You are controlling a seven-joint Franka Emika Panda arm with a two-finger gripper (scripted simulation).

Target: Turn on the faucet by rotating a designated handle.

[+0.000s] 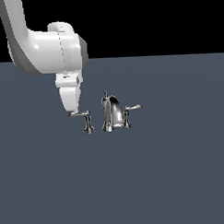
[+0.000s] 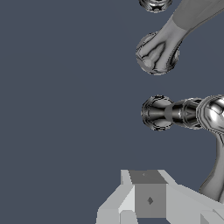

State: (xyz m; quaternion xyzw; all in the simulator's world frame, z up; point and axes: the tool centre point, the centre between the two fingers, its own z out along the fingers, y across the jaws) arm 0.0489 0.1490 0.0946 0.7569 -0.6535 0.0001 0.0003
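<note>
The chrome faucet (image 1: 111, 115) stands on the grey floor, with a tall curved spout and a thin rod on top. The handle (image 1: 86, 120) is the lever on the flared post towards the exterior view's left, set wider apart from the spout; its lever points left. My gripper (image 1: 73, 111) hangs just above and at the lever's free end, its fingers together and holding nothing. In the wrist view the handle's post (image 2: 157, 113) and lever show close by, the spout's base (image 2: 156, 53) beyond it, and my fingers (image 2: 148, 200) show as one block beside the lever.
The second chrome lever (image 1: 128, 114) sits close against the spout on the exterior view's right, pointing right; its base (image 2: 155, 4) shows in the wrist view. The flat grey floor (image 1: 135, 186) spreads all around.
</note>
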